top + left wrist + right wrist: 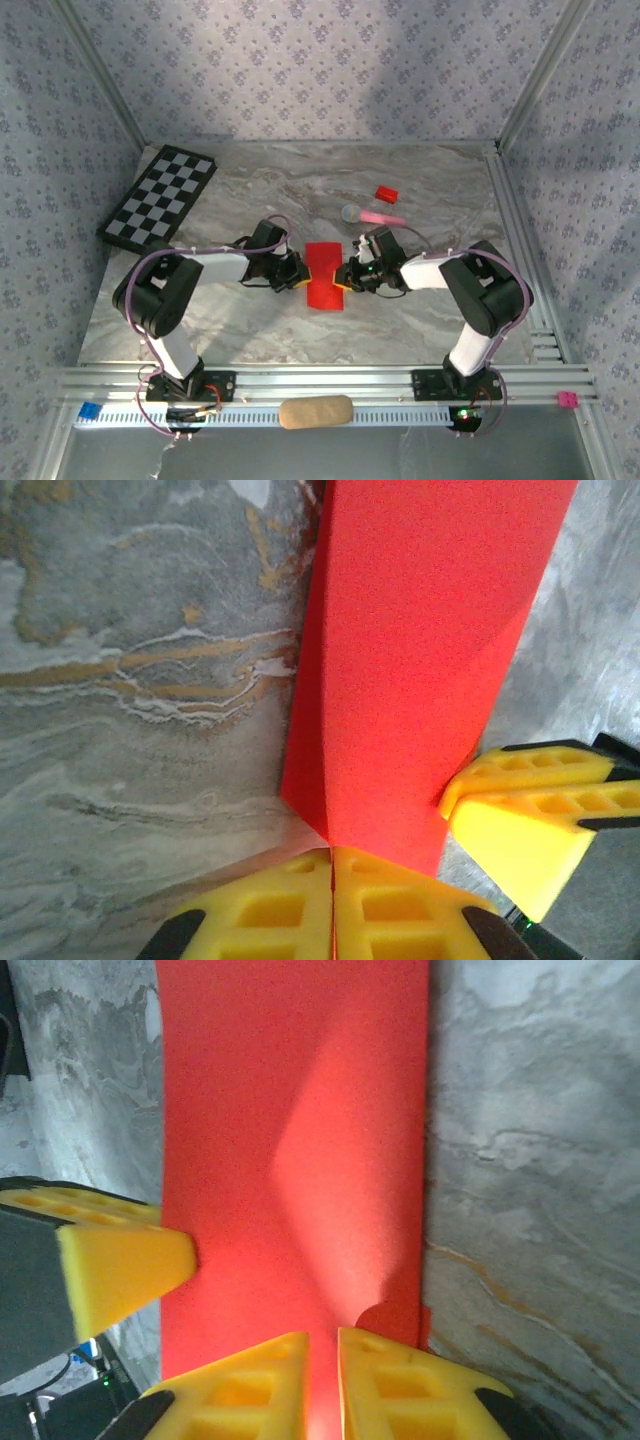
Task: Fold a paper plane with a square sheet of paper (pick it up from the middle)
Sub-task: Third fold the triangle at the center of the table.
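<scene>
From above, the marble-patterned table (250, 330) shows whole, with the red paper (325, 276) lying near its middle as a narrow upright rectangle. The left gripper (303, 274) meets the paper's left edge and the right gripper (345, 277) meets its right edge. That view also takes in a black-and-white checkerboard (160, 197) at the far left, a small red block (386, 193) and a pink stick with a grey round head (372, 215) just beyond the right arm, and a tan oblong pad (315, 411) on the near rail. The wrist cameras add the detail. In the left wrist view the paper (420, 650) has a matte, finely grained surface, and a sharp crease runs down to the left gripper (332, 865). Its yellow foam fingers, moulded with square pockets, are pressed together on the paper's edge. The right gripper (450, 808) comes in from the side with its wedge-shaped tips slightly parted at the opposite edge. In the right wrist view the paper (300, 1140) lies flat on the stone, a paler angled patch showing across its middle. The right gripper (322, 1345) has its fingers drawn almost together, with red paper in the thin slit between them. The left gripper (185, 1252) touches the far edge with its blunt foam tip.
</scene>
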Controlling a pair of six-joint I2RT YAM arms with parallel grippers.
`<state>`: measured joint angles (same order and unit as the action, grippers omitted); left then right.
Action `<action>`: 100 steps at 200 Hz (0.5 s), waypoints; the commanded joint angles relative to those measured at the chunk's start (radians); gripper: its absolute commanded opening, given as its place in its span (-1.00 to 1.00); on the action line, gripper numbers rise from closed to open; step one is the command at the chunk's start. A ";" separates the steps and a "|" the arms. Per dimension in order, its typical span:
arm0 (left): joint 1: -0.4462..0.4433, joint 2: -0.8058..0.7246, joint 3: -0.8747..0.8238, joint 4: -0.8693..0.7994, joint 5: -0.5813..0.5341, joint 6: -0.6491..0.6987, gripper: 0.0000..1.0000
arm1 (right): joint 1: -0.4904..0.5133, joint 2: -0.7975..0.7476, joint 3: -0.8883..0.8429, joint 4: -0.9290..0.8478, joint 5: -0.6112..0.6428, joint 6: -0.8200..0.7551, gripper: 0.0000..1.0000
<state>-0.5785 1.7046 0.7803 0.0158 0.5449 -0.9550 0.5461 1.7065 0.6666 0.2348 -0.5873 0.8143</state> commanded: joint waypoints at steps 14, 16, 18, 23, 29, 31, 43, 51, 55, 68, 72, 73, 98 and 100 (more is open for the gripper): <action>-0.008 -0.085 -0.007 -0.061 -0.047 -0.064 -0.83 | 0.035 -0.111 0.048 -0.195 0.110 -0.142 -0.41; -0.008 -0.087 -0.007 -0.064 -0.048 -0.066 -0.83 | 0.039 -0.120 0.051 -0.204 0.119 -0.152 -0.38; -0.007 -0.090 -0.008 -0.065 -0.048 -0.070 -0.83 | 0.043 -0.127 0.052 -0.214 0.130 -0.161 -0.35; -0.009 -0.096 -0.010 -0.065 -0.046 -0.075 -0.83 | 0.051 -0.147 0.054 -0.237 0.155 -0.177 -0.28; -0.009 -0.102 -0.012 -0.066 -0.045 -0.083 -0.83 | 0.059 -0.171 0.055 -0.259 0.182 -0.211 -0.19; -0.009 -0.104 -0.012 -0.066 -0.045 -0.085 -0.83 | 0.060 -0.179 0.053 -0.264 0.191 -0.220 -0.15; -0.014 -0.109 -0.013 -0.068 -0.043 -0.099 -0.83 | 0.078 -0.229 0.046 -0.281 0.229 -0.259 -0.05; -0.016 -0.110 -0.016 -0.064 -0.043 -0.111 -0.83 | 0.100 -0.266 0.040 -0.287 0.267 -0.288 -0.01; -0.018 -0.110 -0.016 -0.061 -0.043 -0.116 -0.83 | 0.115 -0.280 0.036 -0.287 0.288 -0.306 -0.01; -0.024 -0.106 -0.016 -0.059 -0.044 -0.125 -0.83 | 0.181 -0.329 0.021 -0.273 0.364 -0.378 -0.01; -0.025 -0.105 -0.016 -0.057 -0.043 -0.128 -0.83 | 0.204 -0.340 0.014 -0.263 0.393 -0.404 -0.01; -0.025 -0.105 -0.015 -0.057 -0.043 -0.129 -0.83 | 0.210 -0.342 0.013 -0.260 0.399 -0.414 -0.01; -0.030 -0.100 -0.017 -0.047 -0.042 -0.140 -0.83 | 0.380 -0.369 -0.029 -0.168 0.593 -0.623 0.02; -0.030 -0.101 -0.017 -0.047 -0.042 -0.140 -0.83 | 0.394 -0.370 -0.035 -0.158 0.604 -0.639 0.02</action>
<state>-0.5991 1.6157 0.7750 -0.0257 0.5060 -1.0676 0.8108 1.3560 0.6773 0.0273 -0.2104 0.4248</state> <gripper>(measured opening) 0.087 0.503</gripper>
